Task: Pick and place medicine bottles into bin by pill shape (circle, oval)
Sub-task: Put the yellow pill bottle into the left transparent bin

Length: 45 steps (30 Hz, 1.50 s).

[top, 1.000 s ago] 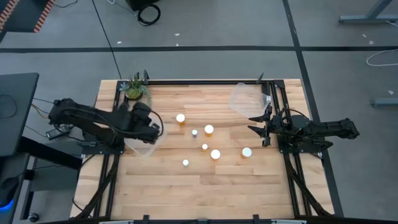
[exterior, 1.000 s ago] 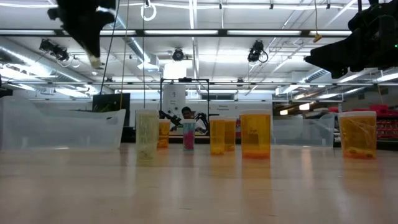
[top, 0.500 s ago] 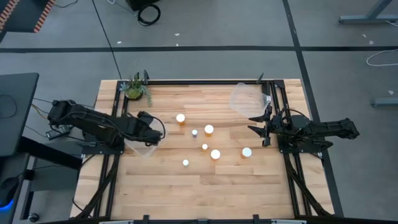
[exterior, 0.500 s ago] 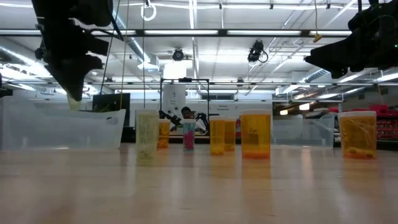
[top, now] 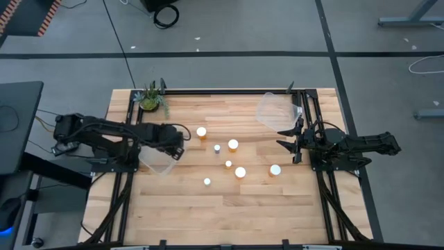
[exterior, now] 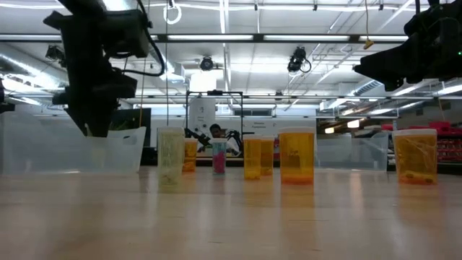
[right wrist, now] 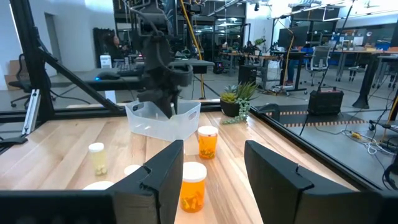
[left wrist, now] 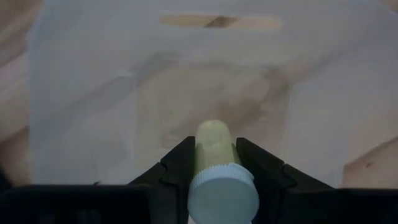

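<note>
My left gripper (top: 173,143) points down over a clear bin (top: 157,161) at the table's left and is shut on a pale yellow bottle (left wrist: 214,144) with a white cap (left wrist: 222,194). In the low view its tip (exterior: 94,130) is at the bin's rim (exterior: 43,131). Several amber bottles with white caps stand upright mid-table, among them three (top: 201,132) (top: 233,144) (top: 240,172). My right gripper (top: 288,139) is open and empty at the right, with a bottle (right wrist: 193,185) farther off in front of its fingers. My left gripper pinches the pale bottle's body (left wrist: 211,155) between its two fingers, just below the white cap. The fingers come from above, pointing down, and lie along the bottle. The bottle's cap is toward the wrist and its bottom points down at the bin's floor.
A second clear bin (top: 272,110) lies at the far right of the table. A green potted plant (top: 151,99) stands at the far left corner. Black frame rails (top: 312,125) run along the table's sides. Bare wood (top: 222,215) lies toward the near edge.
My left gripper has gone down with the pale bottle, from well above the table to the rim of the left bin, and has turned to point down. It has stayed shut on the bottle. The bottles on the table have not moved.
</note>
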{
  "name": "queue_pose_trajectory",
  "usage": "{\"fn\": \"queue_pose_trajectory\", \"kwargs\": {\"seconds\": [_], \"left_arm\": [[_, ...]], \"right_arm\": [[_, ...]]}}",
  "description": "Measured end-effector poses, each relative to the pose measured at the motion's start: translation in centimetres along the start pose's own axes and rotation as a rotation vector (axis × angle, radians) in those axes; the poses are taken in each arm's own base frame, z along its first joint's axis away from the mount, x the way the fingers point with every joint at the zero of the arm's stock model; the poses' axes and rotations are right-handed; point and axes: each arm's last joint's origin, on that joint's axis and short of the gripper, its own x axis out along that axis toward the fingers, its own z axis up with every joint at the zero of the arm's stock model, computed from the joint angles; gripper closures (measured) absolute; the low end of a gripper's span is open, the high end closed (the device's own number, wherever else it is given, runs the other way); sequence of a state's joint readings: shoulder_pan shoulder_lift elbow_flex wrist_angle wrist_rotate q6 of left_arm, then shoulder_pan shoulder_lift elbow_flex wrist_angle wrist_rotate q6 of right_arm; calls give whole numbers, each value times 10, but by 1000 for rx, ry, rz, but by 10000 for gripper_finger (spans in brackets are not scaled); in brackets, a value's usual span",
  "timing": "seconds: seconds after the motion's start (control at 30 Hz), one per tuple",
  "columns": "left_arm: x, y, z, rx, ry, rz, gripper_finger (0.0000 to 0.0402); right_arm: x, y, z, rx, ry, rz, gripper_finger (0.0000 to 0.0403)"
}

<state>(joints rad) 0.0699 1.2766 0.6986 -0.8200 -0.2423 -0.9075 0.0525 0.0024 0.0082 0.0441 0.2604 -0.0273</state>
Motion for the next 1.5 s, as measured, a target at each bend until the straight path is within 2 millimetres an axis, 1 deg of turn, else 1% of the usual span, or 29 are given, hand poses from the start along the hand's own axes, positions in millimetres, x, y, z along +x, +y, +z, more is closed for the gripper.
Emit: {"fn": "queue_pose_trajectory", "kwargs": {"seconds": [0.2,0.37,0.5,0.6,0.73,0.83,1.0,1.5], "left_arm": [[7,7,5,-41,11,-4,278],[7,2,11,-61,-32,-65,283],[8,-1,13,-64,-43,-80,279],[13,-3,13,-46,-31,-70,277],[23,-6,11,-2,25,-59,281],[26,-9,12,32,43,-60,280],[29,-6,9,39,75,-41,262],[29,-6,9,36,75,-38,199]], "right_arm": [[0,0,0,0,0,0,225],[0,0,0,0,0,0,225],[0,0,0,0,0,0,225],[0,0,0,0,0,0,225],[0,0,0,0,0,0,225],[0,0,0,0,0,0,225],[0,0,0,0,-1,0,225],[0,0,0,0,-1,0,225]]}}
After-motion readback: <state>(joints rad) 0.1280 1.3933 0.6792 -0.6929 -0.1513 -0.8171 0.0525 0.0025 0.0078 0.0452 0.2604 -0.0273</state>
